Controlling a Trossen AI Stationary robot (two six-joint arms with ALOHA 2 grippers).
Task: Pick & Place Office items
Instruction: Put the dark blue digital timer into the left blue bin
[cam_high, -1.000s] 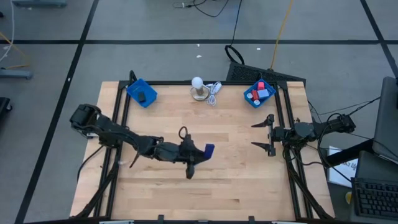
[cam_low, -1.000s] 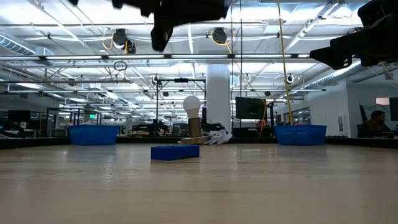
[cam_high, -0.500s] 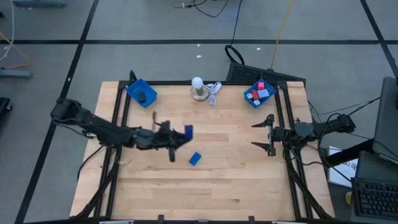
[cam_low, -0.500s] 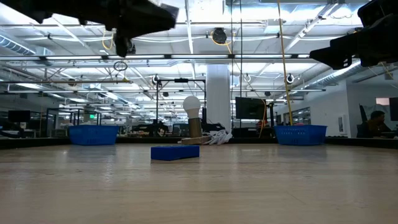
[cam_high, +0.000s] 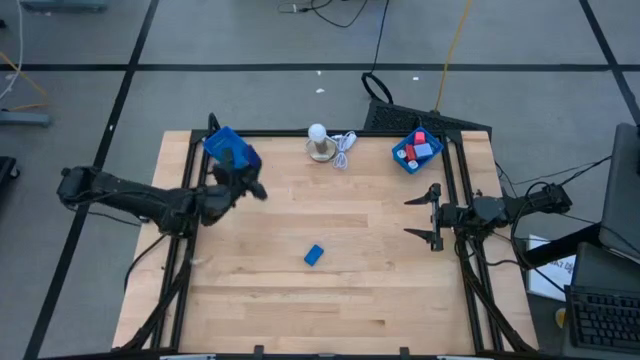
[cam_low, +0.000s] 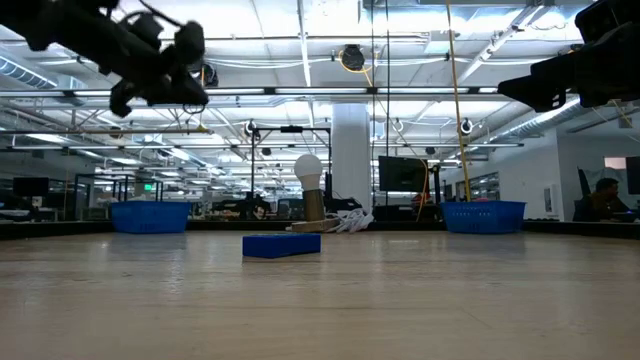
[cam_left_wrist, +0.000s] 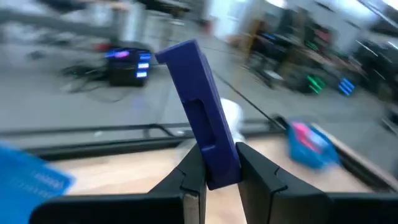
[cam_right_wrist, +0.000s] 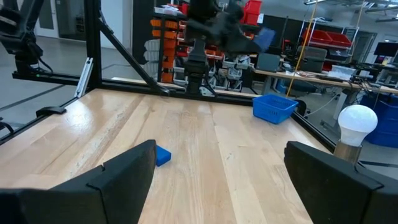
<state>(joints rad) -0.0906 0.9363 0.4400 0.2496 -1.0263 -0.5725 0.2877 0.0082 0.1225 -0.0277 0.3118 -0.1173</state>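
My left gripper (cam_high: 248, 178) hangs in the air at the near edge of the left blue tray (cam_high: 215, 140) and is shut on a blue-purple block (cam_left_wrist: 199, 106). A second, blue block (cam_high: 314, 255) lies flat on the table's middle; it also shows in the low view (cam_low: 281, 245) and the right wrist view (cam_right_wrist: 163, 155). My right gripper (cam_high: 430, 215) waits open and empty at the table's right edge. The right blue tray (cam_high: 400, 158) holds red and light blue pieces. My left gripper pinches the blue-purple block by its lower end (cam_left_wrist: 219, 167) between its two fingers (cam_left_wrist: 189, 177). The long block sticks out beyond the fingertips, tilted, and is clear of the table and the tray.
A white bulb on a round base (cam_high: 318, 138) with a white cord (cam_high: 343, 148) stands at the far edge between the two trays. A dark piece (cam_high: 228, 152) lies in the left tray. Black frame rails run along the table's left and right sides.
My left gripper has gone from above the table's middle toward the far left, up to the left blue tray, carrying the blue-purple block clear of the table. The blue block it hovered over has stayed in place on the table and now lies uncovered.
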